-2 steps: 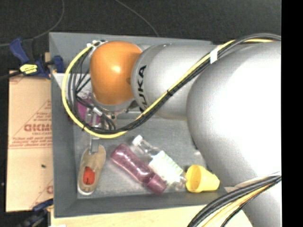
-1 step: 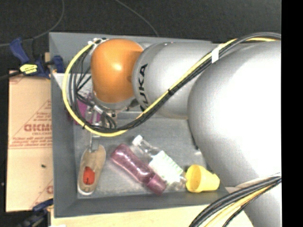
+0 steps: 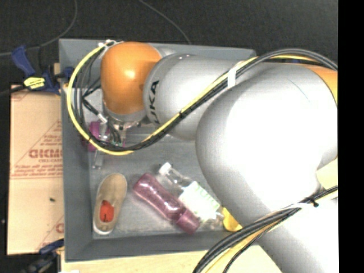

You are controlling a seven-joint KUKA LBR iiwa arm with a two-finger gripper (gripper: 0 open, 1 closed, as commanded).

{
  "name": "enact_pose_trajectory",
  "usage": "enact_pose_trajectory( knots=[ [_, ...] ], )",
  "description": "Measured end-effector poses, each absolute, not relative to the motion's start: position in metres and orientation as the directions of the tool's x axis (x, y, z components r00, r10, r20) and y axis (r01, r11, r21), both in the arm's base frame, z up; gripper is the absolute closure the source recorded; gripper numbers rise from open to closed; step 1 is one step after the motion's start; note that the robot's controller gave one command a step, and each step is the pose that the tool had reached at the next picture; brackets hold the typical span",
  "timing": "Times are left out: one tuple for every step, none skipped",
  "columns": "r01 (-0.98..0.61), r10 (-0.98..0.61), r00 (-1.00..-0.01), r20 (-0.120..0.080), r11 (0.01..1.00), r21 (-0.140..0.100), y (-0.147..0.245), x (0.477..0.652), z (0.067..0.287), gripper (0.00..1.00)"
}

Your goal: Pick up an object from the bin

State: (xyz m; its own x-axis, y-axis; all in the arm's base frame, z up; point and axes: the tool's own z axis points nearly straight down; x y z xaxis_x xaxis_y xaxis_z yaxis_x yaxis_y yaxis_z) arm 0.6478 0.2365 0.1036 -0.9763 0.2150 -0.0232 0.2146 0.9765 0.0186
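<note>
**Ref. landmark: gripper. All positions below are given rel. to it, as the camera view shows them.**

1. You are looking at the gripper (image 3: 115, 131) hanging under the orange wrist cover (image 3: 128, 75), low over the grey bin (image 3: 77, 198). The wrist assy. and its yellow/black cables (image 3: 71, 101) are masking the tip, so you cannot tell whether the gripper is parted, closed or clamped on anything. Do not be assuming a grasp.

2. Nearest item: a small magenta thing (image 3: 92, 129), lying just beside the gripper on its view-left side and approx. level with it. Only a small part is showing and its kind is not discernible. Its long axis cannot be read. Contact w/ the gripper cannot be confirmed.

3. Other items are all lying toward the view's bottom from the gripper:
   - a tan oval thing w/ a red piece inside (image 3: 111, 201), almost straight below the gripper and well apart from it. Its long axis is running approx. up-down in the view.
   - a purple glitter tube (image 3: 164, 202), below and to the right, its long axis slanting down to the right.
   - a clear bottle w/ white cap (image 3: 190, 195), touching the tube on its upper-right side in the view and lying parallel to it.
   - a yellow thing (image 3: 231, 220), farthest off, part hidden by the arm.

4. Judgement: the magenta thing is the likeliest pick candidate, since it is needing only a short sideways shift to view-left. Any other item is requiring travel toward the view's bottom first.
</note>
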Motion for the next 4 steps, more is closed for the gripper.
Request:
enact_pose_trajectory(
  knots=[
    [-0.05, -0.05, -0.999, -0.007, 0.999, 0.001, 0.115, 0.593, 0.133, 0.0],
    [0.297, 0.298, -0.954, -0.032, 0.954, 0.029, 0.212, 0.65, 0.112, 0.0],
    [0.115, 0.116, -0.993, -0.024, 0.993, 0.015, 0.088, 0.608, 0.084, 0.0],
    [0.475, 0.476, -0.879, -0.035, 0.879, 0.043, 0.2, 0.66, 0.086, 1.0]
  ],
)
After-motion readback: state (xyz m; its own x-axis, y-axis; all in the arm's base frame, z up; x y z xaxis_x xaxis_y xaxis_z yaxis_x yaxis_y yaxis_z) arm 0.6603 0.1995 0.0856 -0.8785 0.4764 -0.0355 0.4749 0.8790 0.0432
